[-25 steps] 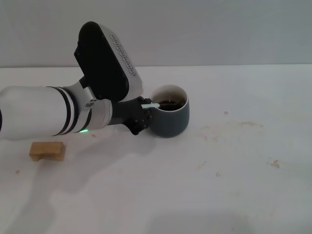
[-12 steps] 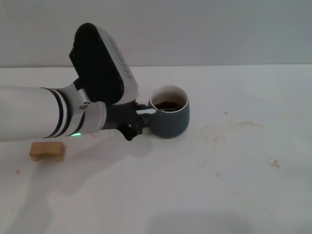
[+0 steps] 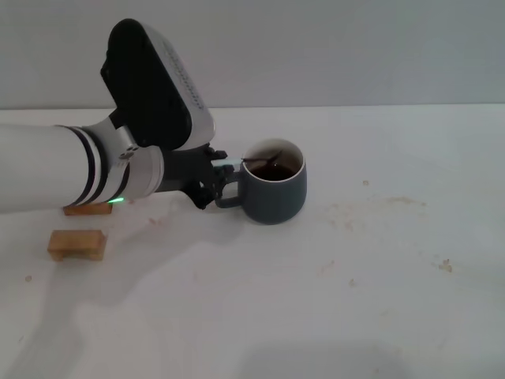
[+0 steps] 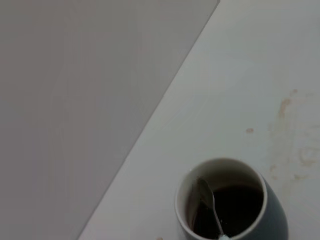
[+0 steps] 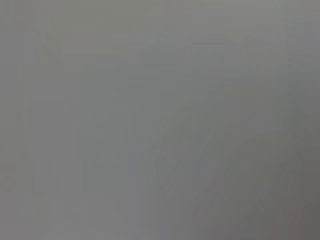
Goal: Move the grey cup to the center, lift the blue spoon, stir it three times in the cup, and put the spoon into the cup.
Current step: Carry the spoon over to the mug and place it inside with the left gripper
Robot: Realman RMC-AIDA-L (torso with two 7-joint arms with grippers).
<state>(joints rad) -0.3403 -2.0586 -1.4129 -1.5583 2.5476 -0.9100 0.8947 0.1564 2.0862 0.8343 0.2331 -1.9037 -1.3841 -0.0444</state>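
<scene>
No readable labels. Round grey cup [image 3: 273, 193], glossy, w/ metal spoon [image 4: 209, 206] inside; left gripper [image 3: 215, 177] beside handle, grip state can't tell.

left gripper [image 3: 215, 180] fingers unclear, blue spoon [image 4: 210, 205] handle cropped

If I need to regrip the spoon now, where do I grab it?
Take the pale handle end, where the spoon leans out over the cup rim on the cup-handle side, coming from the left gripper's side. The bowl sits inside the cup above the liquid, out of reach.
</scene>
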